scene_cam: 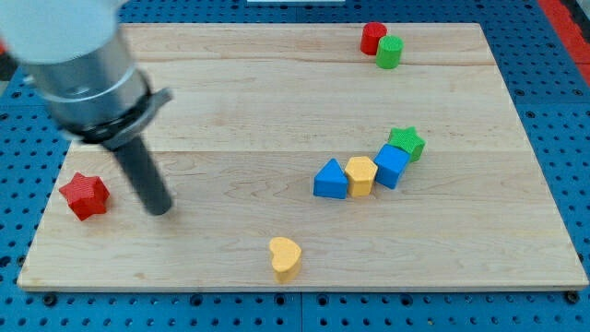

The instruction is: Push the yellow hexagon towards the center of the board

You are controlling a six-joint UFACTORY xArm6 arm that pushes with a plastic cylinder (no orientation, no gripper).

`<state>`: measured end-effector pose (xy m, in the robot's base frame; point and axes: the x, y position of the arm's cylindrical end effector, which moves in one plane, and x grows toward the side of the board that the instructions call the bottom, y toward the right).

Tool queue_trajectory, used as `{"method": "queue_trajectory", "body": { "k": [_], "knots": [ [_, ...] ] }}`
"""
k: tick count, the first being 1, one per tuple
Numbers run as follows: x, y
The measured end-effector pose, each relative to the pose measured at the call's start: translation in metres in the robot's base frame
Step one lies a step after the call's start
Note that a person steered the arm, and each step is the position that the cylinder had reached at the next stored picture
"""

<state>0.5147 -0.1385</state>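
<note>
- Eight blocks sit on the board (230, 101); nearest the view's bottom is a yellow heart (285, 257), lying alone.
- My tip (159, 208) has no jaws to open or close; it rests just right of the red star (85, 195), well apart from the others.
- Mid-board row: blue triangle (329, 179), yellow hexagon (360, 175), blue cube (391, 166), green star (406, 143), each touching the next.
- The hexagon looks light, rigid and easy to slide; push a flat side squarely, likely from the view's right.
- Farthest: red cylinder (372, 38) touching green cylinder (390, 52).
</note>
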Motion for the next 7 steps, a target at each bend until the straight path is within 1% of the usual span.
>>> {"method": "queue_trajectory", "body": {
  "k": [1, 2, 3, 4, 5, 6, 7],
  "knots": [
    [-0.010, 0.043],
    [-0.015, 0.101],
    [0.005, 0.108],
    [0.019, 0.166],
    [0.019, 0.243],
    [-0.001, 0.235],
    [-0.016, 0.178]
  ]
}}
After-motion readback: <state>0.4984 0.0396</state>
